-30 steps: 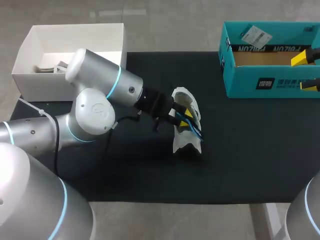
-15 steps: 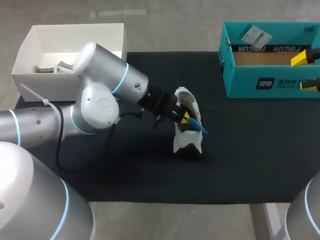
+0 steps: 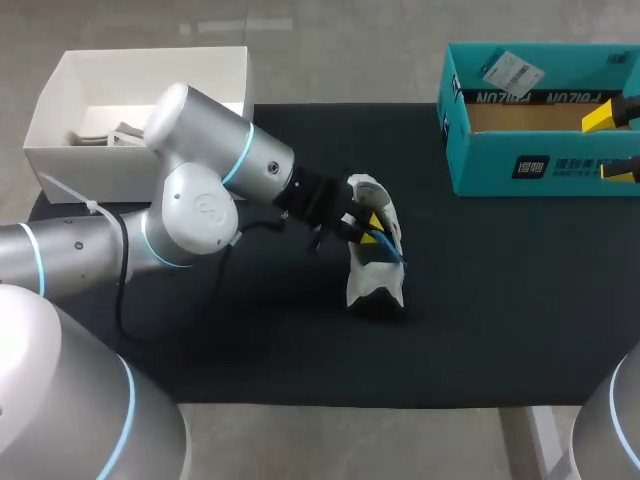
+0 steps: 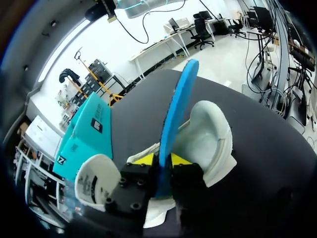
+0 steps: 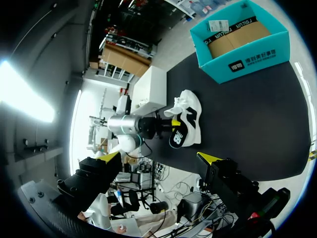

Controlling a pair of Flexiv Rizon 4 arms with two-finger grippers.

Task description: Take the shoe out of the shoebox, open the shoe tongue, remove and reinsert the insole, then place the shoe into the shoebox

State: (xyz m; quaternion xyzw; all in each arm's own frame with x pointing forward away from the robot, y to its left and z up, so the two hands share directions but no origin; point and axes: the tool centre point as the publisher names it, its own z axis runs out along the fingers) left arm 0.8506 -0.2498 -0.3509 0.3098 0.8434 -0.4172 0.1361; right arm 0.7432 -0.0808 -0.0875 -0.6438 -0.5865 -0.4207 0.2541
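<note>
Silver left arm (image 3: 200, 190): enters from the lower left of the frame, elbow raised, wrist stretched toward the centre.
Left gripper (image 3: 370, 230): at the shoe's opening, fingers pinched onto the insole from both sides (the wrist view shows the sheet squeezed between the yellow tips).
Insole (image 4: 176, 114): blue, standing on edge, sticking out of the shoe, its far end free ahead of the gripper.
Shoe (image 3: 375, 270): white with black, lying on the black mat (image 3: 480, 300) at the frame's centre, outside both boxes.
Right gripper (image 3: 615, 142): at the right edge, over the shoebox's right end, fingers spread wide with nothing between them.
Shoebox (image 3: 500, 165): teal, upper right, open; bare brown floor, a white tag (image 3: 510, 70) at its back rim.
White box (image 3: 60, 170): upper left, open; small grey pieces (image 3: 100, 135) in its left part (what they are I cannot tell).
</note>
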